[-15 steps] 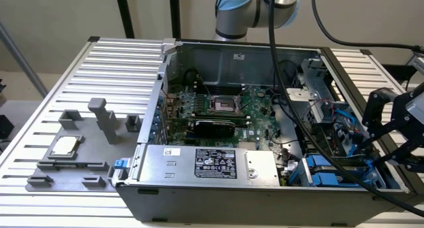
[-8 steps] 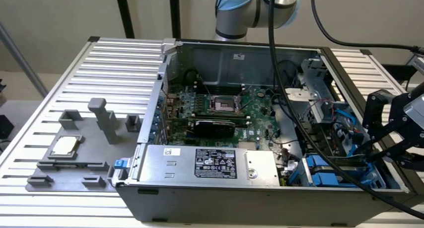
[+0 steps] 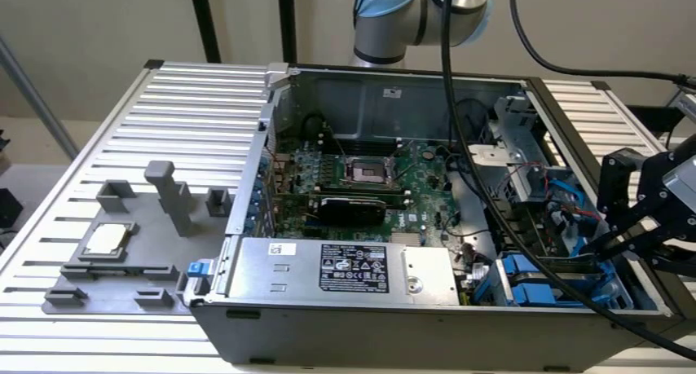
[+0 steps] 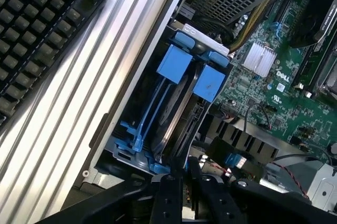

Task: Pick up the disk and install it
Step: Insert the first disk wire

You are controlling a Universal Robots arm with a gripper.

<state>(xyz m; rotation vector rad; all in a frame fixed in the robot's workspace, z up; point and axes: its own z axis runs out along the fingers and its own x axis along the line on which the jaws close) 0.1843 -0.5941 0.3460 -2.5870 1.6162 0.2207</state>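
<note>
So here's where you're at: the jaws [image 4: 184,170] are parked right at the near end of the disk [image 4: 174,118], which stands on edge in its blue carrier, down in the drive bay at the corner of the computer case [image 3: 435,341]. The jaws are pulled in close with just a slim gap between them. Honestly, I can't tell whether they're actually clamped on the disk's edge or only touching it.

A second blue carrier [image 4: 210,81] sits just beside the disk, on the side away from the motherboard [image 4: 274,76]. In the exterior view you can see the jaws [image 3: 596,245] reaching in over that same bay, with the disk [image 3: 539,280] just below them.

The silver power supply [image 3: 348,268] with the black label lies beyond the bay, further from the jaws. Well away, across the case from the jaws, a grey fixture [image 3: 120,288] on the tabletop [image 3: 185,89] holds a small square chip [image 3: 109,239]. A black keyboard [image 4: 37,29] lies outside the case, near the bay.
</note>
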